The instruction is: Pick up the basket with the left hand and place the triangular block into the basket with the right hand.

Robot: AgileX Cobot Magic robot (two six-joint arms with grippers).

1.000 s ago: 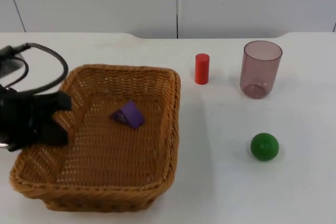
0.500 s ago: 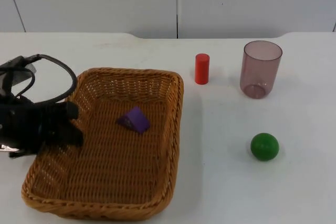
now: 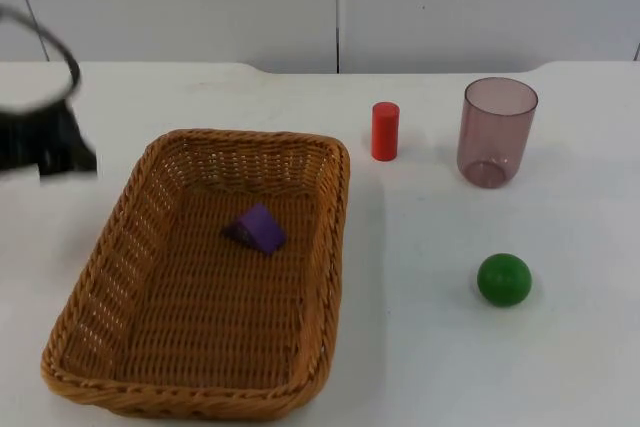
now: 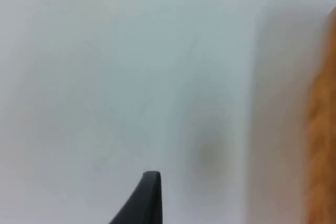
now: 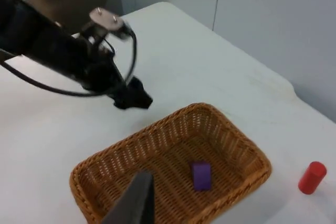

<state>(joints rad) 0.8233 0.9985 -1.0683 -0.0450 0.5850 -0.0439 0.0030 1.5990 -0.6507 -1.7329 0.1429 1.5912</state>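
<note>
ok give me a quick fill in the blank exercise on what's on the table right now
1. The purple triangular block lies inside the ____.
2. The red cylinder stands beside the empty pink ____.
3. The ball on the white table is ____ in colour.
4. The left gripper is off the wicker basket, above the ____.

Missing words: basket; cup; green; table

Top camera looks down on the basket; right wrist camera shares it from afar.
</note>
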